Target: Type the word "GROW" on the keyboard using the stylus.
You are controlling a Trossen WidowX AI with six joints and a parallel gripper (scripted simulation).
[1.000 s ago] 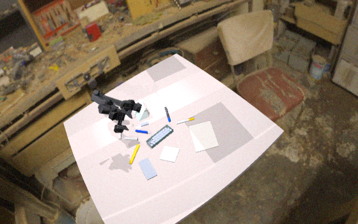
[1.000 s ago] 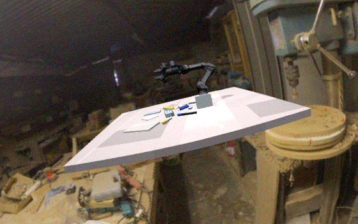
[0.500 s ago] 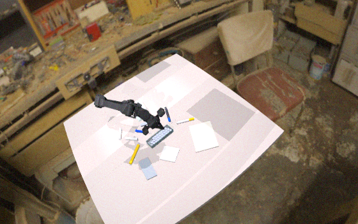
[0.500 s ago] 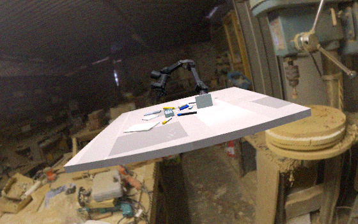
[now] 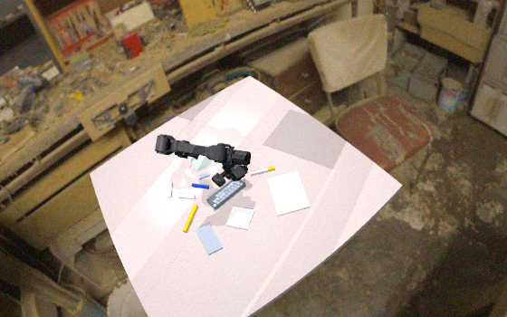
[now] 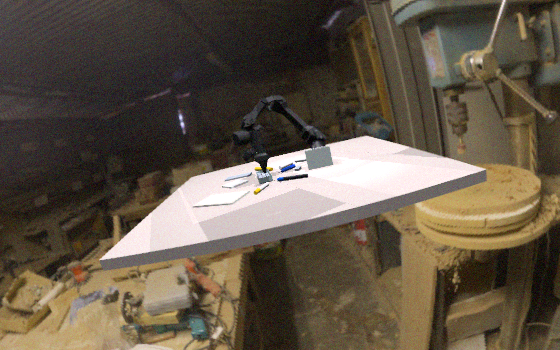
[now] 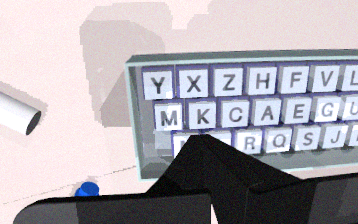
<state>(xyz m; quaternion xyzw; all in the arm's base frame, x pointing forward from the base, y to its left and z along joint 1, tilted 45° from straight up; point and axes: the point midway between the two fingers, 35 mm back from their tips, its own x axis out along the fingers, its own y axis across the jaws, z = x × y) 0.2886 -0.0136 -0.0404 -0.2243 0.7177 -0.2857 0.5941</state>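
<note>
The keyboard (image 5: 226, 194) (image 6: 264, 177) (image 7: 132, 120) lies on the desk; the wrist view shows its lettered keys close up. The G key (image 7: 328, 110) is in the middle row and the R key (image 7: 249, 141) in the bottom row. W and O cannot be made out. My gripper (image 5: 231, 178) (image 6: 264, 169) (image 7: 199, 144) is shut with no stylus between the fingers. Its tips are low over the keyboard's end, in front of the bottom-row keys left of R; contact cannot be told. Several pens lie loose; which is the stylus cannot be told.
Around the keyboard lie a white marker with yellow end (image 5: 263, 171) (image 7: 17, 112), a black marker with blue end (image 6: 295, 177) (image 7: 89, 190), a blue pen (image 5: 200, 186), a yellow pen (image 5: 190, 218), white paper (image 5: 289, 193) and blue pad (image 5: 209, 238). A grey panel (image 6: 319, 158) stands near the arm base.
</note>
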